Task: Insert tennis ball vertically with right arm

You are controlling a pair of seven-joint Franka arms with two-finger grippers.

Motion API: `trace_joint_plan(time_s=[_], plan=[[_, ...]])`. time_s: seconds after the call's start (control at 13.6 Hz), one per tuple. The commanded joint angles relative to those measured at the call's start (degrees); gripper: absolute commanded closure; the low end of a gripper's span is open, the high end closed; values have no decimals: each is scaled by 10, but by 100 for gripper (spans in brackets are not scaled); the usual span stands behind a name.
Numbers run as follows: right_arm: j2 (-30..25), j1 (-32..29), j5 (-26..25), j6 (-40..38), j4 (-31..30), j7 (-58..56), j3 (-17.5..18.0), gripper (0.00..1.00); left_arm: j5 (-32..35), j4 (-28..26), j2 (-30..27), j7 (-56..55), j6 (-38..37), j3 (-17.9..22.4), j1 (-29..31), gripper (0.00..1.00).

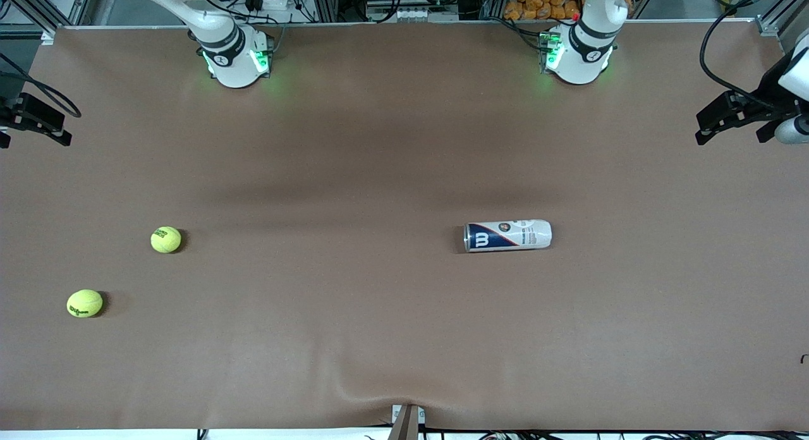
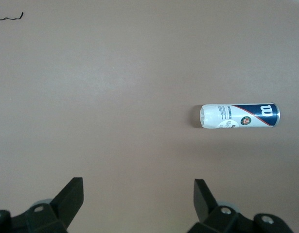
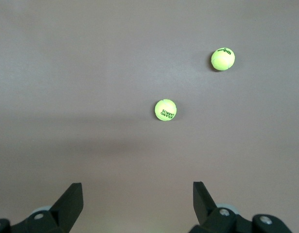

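Two yellow-green tennis balls lie on the brown table toward the right arm's end. One ball (image 1: 165, 239) (image 3: 165, 110) lies farther from the front camera than the other ball (image 1: 85, 303) (image 3: 222, 59). A white and blue ball can (image 1: 507, 236) (image 2: 238, 115) lies on its side toward the left arm's end, its blue end pointing at the balls. My right gripper (image 3: 138, 189) (image 1: 39, 121) hangs open and empty high above the table edge at its own end. My left gripper (image 2: 138, 187) (image 1: 723, 119) hangs open and empty high over its end.
The brown table cover (image 1: 379, 339) has a small ridge by the front edge at a clamp (image 1: 407, 421). Both arm bases (image 1: 234, 61) (image 1: 578, 57) stand along the edge farthest from the front camera. A short black scrap (image 2: 10, 18) lies near the left arm's end.
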Motion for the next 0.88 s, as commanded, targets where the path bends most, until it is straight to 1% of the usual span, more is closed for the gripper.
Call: trace_joint_plan(time_s=[0.0,0.29,0.66,0.81], plan=[[-12,-3,1,0,-10,8,3,0,-11,21,12,1,-15,3,-5,0],[-12,-3,1,0,-10,8,3,0,-11,26,12,6,-15,1,-5,0],[-12,-3,1,-4,-10,8,3,0,-11,20,13,9,-15,-1,-6,0],[-12,-3,1,-4,-10,8,3,0,-11,19,17,10,-15,-7,-9,0]])
